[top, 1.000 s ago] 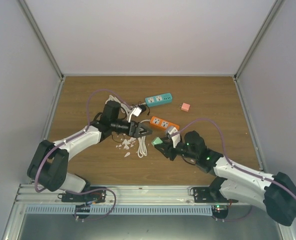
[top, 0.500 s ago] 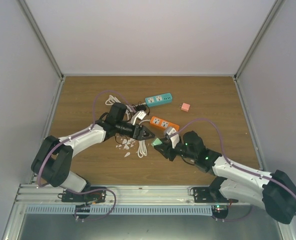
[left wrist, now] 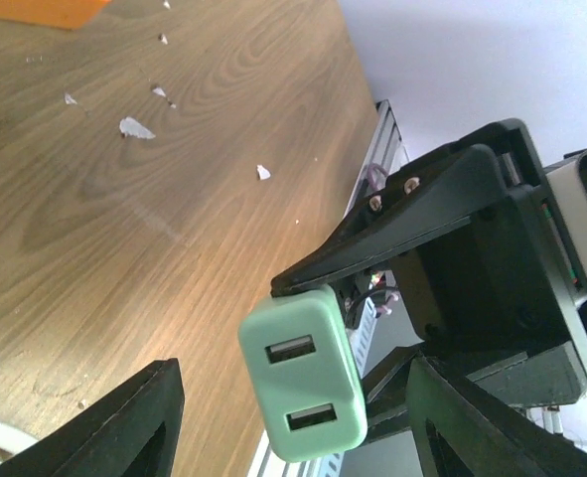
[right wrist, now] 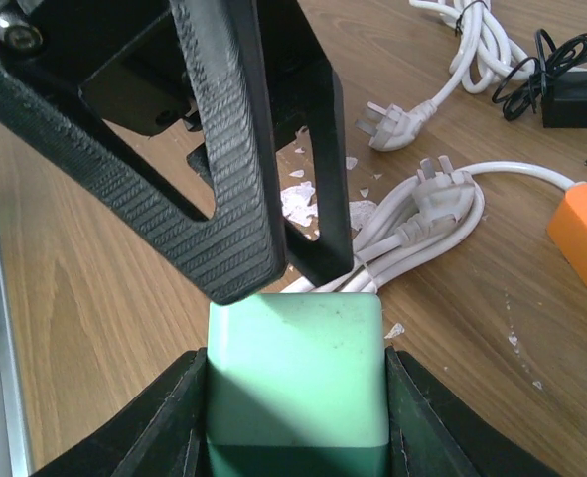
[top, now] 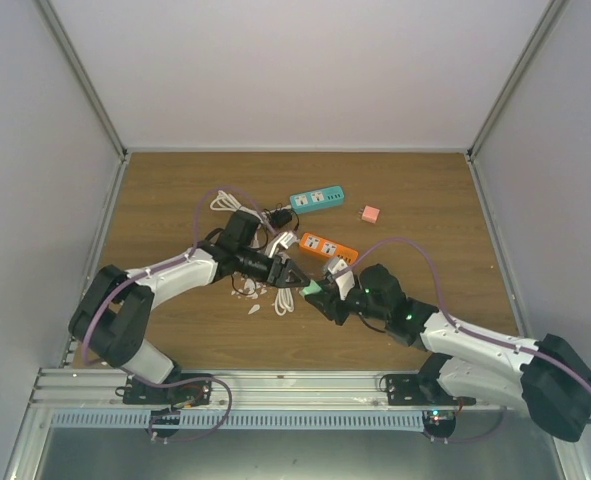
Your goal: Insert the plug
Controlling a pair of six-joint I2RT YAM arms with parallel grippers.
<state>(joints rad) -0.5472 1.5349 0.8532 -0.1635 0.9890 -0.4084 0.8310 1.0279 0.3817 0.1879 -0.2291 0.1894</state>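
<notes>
Wooden table (top: 425, 200), both arms meeting mid-table. Right gripper (top: 320, 294) is clamped on the plug's (left wrist: 303, 383) two sides, holding it near the orange power strip (top: 327, 246), by the coiled white cable (right wrist: 442, 214). Plug is a mint-green rounded block. Two USB ports sit in line along the long axis of its end face, which points at the left gripper (top: 294, 274). Left jaws are spread either side of it, not touching.

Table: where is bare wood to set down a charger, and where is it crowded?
Free: the right side of the table, beyond the pink adapter; also the far strip behind the teal power strip. Crowded: the middle, with white cables and the orange power strip.
</notes>
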